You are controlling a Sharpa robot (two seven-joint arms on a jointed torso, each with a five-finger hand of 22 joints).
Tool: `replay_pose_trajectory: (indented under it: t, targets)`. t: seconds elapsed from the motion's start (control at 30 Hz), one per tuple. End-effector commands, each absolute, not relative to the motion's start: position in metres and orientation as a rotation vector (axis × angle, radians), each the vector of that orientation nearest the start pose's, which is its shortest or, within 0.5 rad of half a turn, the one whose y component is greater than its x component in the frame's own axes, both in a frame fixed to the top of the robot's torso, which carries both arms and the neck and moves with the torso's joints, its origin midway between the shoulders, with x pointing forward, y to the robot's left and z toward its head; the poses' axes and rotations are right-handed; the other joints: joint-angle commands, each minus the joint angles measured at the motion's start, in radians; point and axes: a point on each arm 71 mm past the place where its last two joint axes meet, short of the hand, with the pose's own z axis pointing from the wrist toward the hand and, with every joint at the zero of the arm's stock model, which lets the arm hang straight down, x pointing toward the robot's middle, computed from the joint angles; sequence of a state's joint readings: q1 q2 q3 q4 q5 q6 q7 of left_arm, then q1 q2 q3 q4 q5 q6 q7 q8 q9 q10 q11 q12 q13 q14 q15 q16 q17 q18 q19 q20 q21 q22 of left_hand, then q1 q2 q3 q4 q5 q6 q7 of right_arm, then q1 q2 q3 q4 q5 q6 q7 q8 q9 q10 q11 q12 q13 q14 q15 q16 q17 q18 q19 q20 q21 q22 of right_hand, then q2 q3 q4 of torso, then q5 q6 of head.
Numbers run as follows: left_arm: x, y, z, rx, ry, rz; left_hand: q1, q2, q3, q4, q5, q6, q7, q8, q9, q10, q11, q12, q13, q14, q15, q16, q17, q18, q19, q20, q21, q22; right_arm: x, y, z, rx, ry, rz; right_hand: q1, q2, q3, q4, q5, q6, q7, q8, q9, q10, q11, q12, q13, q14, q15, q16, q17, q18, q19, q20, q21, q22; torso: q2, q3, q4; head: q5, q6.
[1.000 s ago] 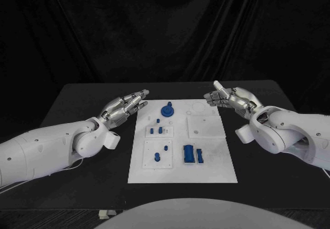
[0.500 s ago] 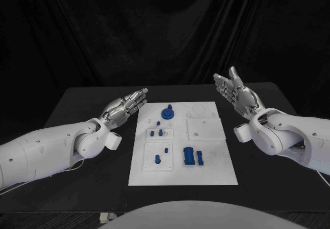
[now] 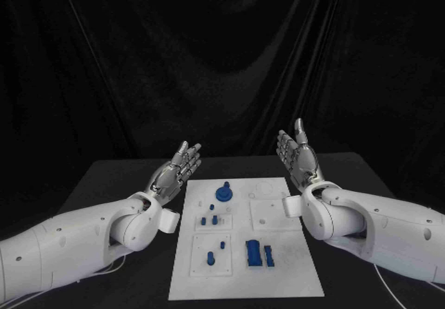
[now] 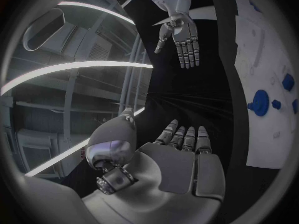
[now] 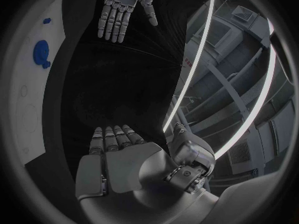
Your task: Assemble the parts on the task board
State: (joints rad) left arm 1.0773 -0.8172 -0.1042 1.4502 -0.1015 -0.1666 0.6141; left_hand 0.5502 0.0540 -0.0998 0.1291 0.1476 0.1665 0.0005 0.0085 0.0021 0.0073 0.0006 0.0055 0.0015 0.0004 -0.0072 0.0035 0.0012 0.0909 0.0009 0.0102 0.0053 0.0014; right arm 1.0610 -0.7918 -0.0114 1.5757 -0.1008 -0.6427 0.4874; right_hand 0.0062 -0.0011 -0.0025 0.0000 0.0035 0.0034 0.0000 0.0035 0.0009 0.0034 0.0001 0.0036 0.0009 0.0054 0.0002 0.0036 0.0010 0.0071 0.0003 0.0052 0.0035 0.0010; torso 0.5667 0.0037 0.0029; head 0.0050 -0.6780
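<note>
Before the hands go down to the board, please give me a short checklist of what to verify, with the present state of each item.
1. Left hand holds nothing, fingers apart: ok.
2. Right hand holds nothing, fingers apart: ok.
3. Both hands raised clear of the task board, one on each side: ok.
4. Round blue part at the board's far end is in plain sight, nothing over it: ok.
5. Two long blue parts near the front lie flat side by side: ok.
6. Small blue parts are fully seated in their plate: cannot tell.
</note>
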Motion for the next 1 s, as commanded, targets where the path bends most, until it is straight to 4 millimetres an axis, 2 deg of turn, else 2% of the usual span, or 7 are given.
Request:
replay_pose_trajectory:
  t: [0.03,0.27,0.3,0.33,0.43,0.47,1.0]
  targets:
    - [0.465,0.212,-0.246,-1.071,1.359,-1.471,-0.176,-0.054,0.1,-0.041,-0.048,-0.054,-0.001,-0.009,-0.002,-0.007,-0.001,-0.006,-0.001,0.0,0.007,-0.004,-0.001,-0.091,-0.001,-0.01,-0.005,-0.001,0.462,-0.193,-0.224,1.204,1.221,1.231,-0.006,0.001,0.003,0.0,-0.004,-0.003,0.0,-0.004,-0.001,-0.003,0.0,-0.004,-0.001,-0.005,0.0,-0.004,-0.001,-0.007,0.0,-0.005,-0.004,-0.001,-0.015,-0.0025,-0.002,-0.003,0.045]
    - [0.464,0.199,-0.233,-1.152,1.272,-1.326,-0.271,-0.054,0.1,-0.129,-0.073,-0.081,-0.001,-0.009,-0.002,-0.007,-0.001,-0.006,-0.001,0.0,0.007,-0.004,-0.001,-0.091,-0.001,-0.01,-0.005,-0.001,0.462,-0.192,-0.224,1.209,1.218,1.229,-0.006,0.001,0.003,0.0,-0.004,-0.003,0.0,-0.004,-0.001,-0.003,0.0,-0.004,-0.001,-0.005,0.0,-0.004,-0.001,-0.007,0.0,-0.005,-0.004,-0.001,-0.022,-0.0037,-0.0029,-0.005,0.078]
    - [0.464,0.198,-0.232,-1.161,1.263,-1.311,-0.282,-0.054,0.1,-0.129,-0.076,-0.083,-0.001,-0.009,-0.002,-0.007,-0.001,-0.006,-0.001,0.0,0.007,-0.004,-0.001,-0.091,-0.001,-0.01,-0.005,-0.001,0.462,-0.192,-0.224,1.209,1.218,1.229,-0.006,0.001,0.003,0.0,-0.004,-0.003,0.0,-0.004,-0.001,-0.003,0.0,-0.004,-0.001,-0.005,0.0,-0.004,-0.001,-0.007,0.0,-0.005,-0.004,-0.001,-0.023,-0.0037,-0.0029,-0.005,0.078]
    - [0.464,0.197,-0.23,-1.169,1.255,-1.296,-0.293,-0.054,0.1,-0.129,-0.148,-0.086,-0.001,-0.009,-0.002,-0.007,-0.001,-0.006,-0.001,0.0,0.007,-0.004,-0.001,-0.091,-0.001,-0.01,-0.005,-0.001,0.462,-0.192,-0.224,1.209,1.218,1.229,-0.006,0.001,0.003,0.0,-0.004,-0.003,0.0,-0.004,-0.001,-0.003,0.0,-0.004,-0.001,-0.005,0.0,-0.004,-0.001,-0.007,0.0,-0.005,-0.004,-0.001,-0.023,-0.0037,-0.0029,-0.005,0.078]
    - [0.463,0.194,-0.227,-1.192,1.234,-1.258,-0.327,-0.054,0.1,-0.129,-0.148,-0.095,-0.001,-0.009,-0.002,-0.007,-0.001,-0.006,-0.001,0.0,0.007,-0.004,-0.001,-0.091,-0.001,-0.01,-0.005,-0.001,0.462,-0.192,-0.224,1.209,1.218,1.229,-0.006,0.001,0.003,0.0,-0.004,-0.003,0.0,-0.004,-0.001,-0.003,0.0,-0.004,-0.001,-0.005,0.0,-0.004,-0.001,-0.007,0.0,-0.005,-0.004,-0.001,-0.023,-0.0037,-0.0029,-0.005,0.078]
    - [0.462,0.194,-0.226,-1.197,1.229,-1.25,-0.336,-0.054,0.1,-0.129,-0.148,-0.166,-0.001,-0.009,-0.002,-0.007,-0.001,-0.006,-0.001,0.0,0.007,-0.004,-0.001,-0.091,-0.001,-0.01,-0.005,-0.001,0.462,-0.192,-0.224,1.209,1.218,1.229,-0.006,0.001,0.003,0.0,-0.004,-0.003,0.0,-0.004,-0.001,-0.003,0.0,-0.004,-0.001,-0.005,0.0,-0.004,-0.001,-0.007,0.0,-0.005,-0.004,-0.001,-0.023,-0.0037,-0.0029,-0.005,0.078]
    - [0.462,0.192,-0.224,-1.209,1.218,-1.229,-0.434,-0.054,0.1,-0.129,-0.148,-0.166,-0.001,-0.009,-0.002,-0.007,-0.001,-0.006,-0.001,0.0,0.007,-0.004,-0.001,-0.091,-0.001,-0.01,-0.005,-0.001,0.462,-0.192,-0.224,1.209,1.218,1.229,-0.006,0.001,0.003,0.0,-0.004,-0.003,0.0,-0.004,-0.001,-0.003,0.0,-0.004,-0.001,-0.005,0.0,-0.004,-0.001,-0.007,0.0,-0.005,-0.004,-0.001,-0.023,-0.0037,-0.0029,-0.005,0.078]
